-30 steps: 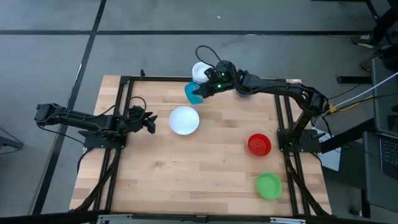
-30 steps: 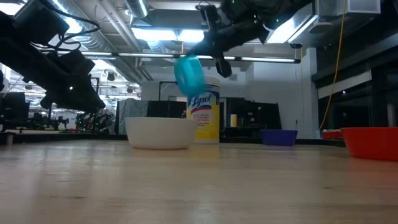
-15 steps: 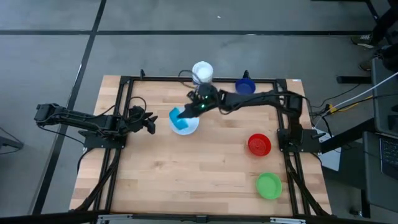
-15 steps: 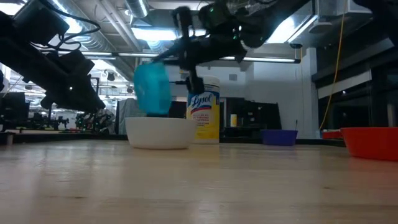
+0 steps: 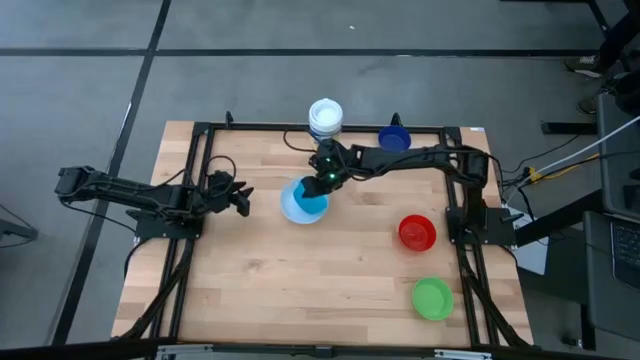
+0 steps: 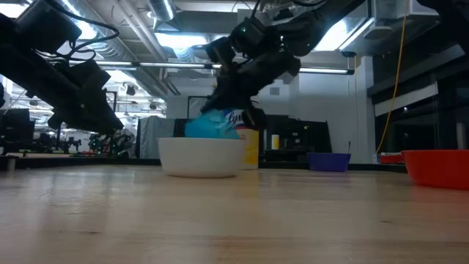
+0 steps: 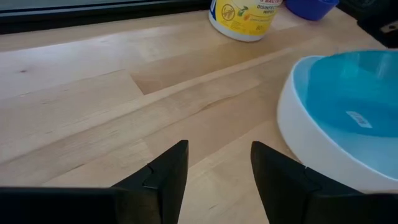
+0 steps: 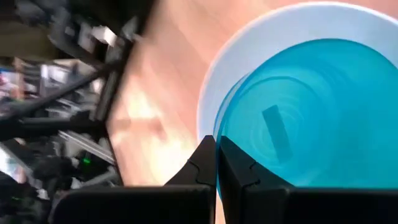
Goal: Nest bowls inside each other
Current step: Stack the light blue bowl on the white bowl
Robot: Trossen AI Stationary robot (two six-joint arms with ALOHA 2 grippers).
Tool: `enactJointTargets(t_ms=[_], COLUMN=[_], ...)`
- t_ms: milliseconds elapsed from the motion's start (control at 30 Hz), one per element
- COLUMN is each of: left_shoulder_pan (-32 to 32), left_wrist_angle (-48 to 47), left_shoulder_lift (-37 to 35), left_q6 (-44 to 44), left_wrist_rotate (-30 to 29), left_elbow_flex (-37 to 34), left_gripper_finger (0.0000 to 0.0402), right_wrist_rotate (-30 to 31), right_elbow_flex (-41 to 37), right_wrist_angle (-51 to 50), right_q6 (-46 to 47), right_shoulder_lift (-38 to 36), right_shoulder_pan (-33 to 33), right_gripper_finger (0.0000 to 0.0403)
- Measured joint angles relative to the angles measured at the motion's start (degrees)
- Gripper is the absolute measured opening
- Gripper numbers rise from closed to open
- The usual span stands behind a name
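Observation:
The teal bowl (image 5: 314, 201) sits tilted inside the white bowl (image 5: 289, 208) at the table's middle, with my right gripper (image 5: 326, 183) shut on it. In the low view the teal bowl (image 6: 211, 127) pokes above the white bowl's rim (image 6: 201, 141). My left gripper (image 5: 244, 200) waits open just left of the white bowl (image 7: 311, 155), with nothing between its fingers. The dark blue bowl (image 5: 394, 139), red bowl (image 5: 417, 232) and green bowl (image 5: 433, 298) stand on the table's right half. My right gripper pinches the teal bowl's rim (image 8: 219, 138) between its two fingers, one inside the bowl and one outside. The fingers slant down from the far right. The bowl is tilted, its lower part down inside the white bowl (image 8: 208, 93); whether it rests on the bottom, I cannot tell.
A white-lidded cylindrical container (image 5: 326, 116) with a yellow label (image 7: 242, 15) stands at the far edge, just behind the white bowl. The black frame rails (image 5: 200, 180) run along the table's left and right sides. Bare wood lies across the near left.
My right gripper has carried the teal bowl from beside the container toward the table's left and near edges and down into the white bowl, rolling as it went. The white bowl has shifted a little on the table.

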Motion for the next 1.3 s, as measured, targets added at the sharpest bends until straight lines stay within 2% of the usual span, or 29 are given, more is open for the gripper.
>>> enactJointTargets(t_ms=[600, 967, 1067, 1300], left_shoulder_pan=[0.02, 0.01, 0.01, 0.0], left_wrist_angle=[-1.56, -1.5, -1.51, -1.51], left_shoulder_lift=[0.0, 0.0, 0.0, 0.01], left_q6=[-0.19, -0.64, -0.65, -0.67], left_wrist_rotate=[1.58, 1.81, 1.81, 1.81], left_elbow_flex=[0.04, 0.04, 0.04, 0.04], left_gripper_finger=[0.0171, 0.0171, 0.0171, 0.0171], right_wrist_rotate=[6.43, 6.4, 6.56, 5.86], right_elbow_flex=[0.05, 0.04, 0.04, 0.04], right_wrist_angle=[-21.92, -22.78, -22.73, -22.78], right_q6=[-11.27, -14.04, -14.91, -15.22], right_shoulder_lift=[-5.49, -5.77, -5.77, -5.79], right_shoulder_pan=[-3.62, -4.93, -4.99, -5.12], right_gripper_finger=[0.0, 0.0002, 0.0026, 0.014])
